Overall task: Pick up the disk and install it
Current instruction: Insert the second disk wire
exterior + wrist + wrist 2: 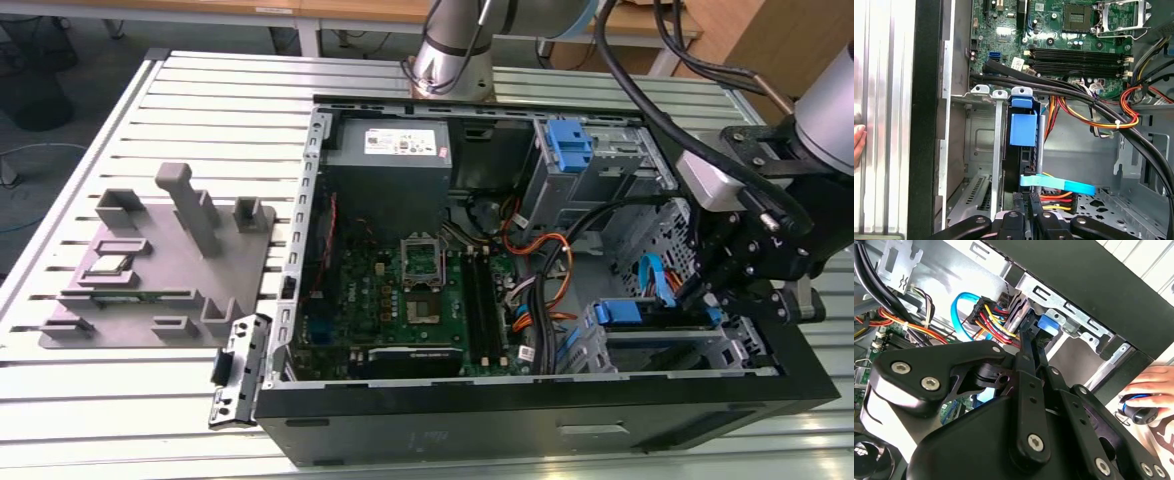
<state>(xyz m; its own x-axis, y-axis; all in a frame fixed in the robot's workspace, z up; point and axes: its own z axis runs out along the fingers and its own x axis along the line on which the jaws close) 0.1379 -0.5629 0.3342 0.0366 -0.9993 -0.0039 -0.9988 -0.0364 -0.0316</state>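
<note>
- Open PC case (534, 420) lies on a slatted table (200, 110); arm reaches in at the exterior view's right.
- Gripper (1029, 342) is down in the drive cage (979, 130), near the case's front wall. Fingers (1024, 365) are drawn together to a narrow point at the blue carrier; a firm pinch can't be confirmed, so call the grip uncertain.
- Disk (1023, 129) stands on edge in the cage slot, its blue carrier end facing out, dark body below it between the metal rails. It looks mostly seated.
- Judgement: the step in hand is the final seating. Push straight along the rails, no twist, until the carrier tabs sit level with the cage edge.
- Blue SATA ribbon (1059, 183) and red-yellow power leads (989, 320) lie just beside the fingers; snagging is the likely fault.
- A person's hand (1149, 390) rests on a mouse outside the case.
</note>
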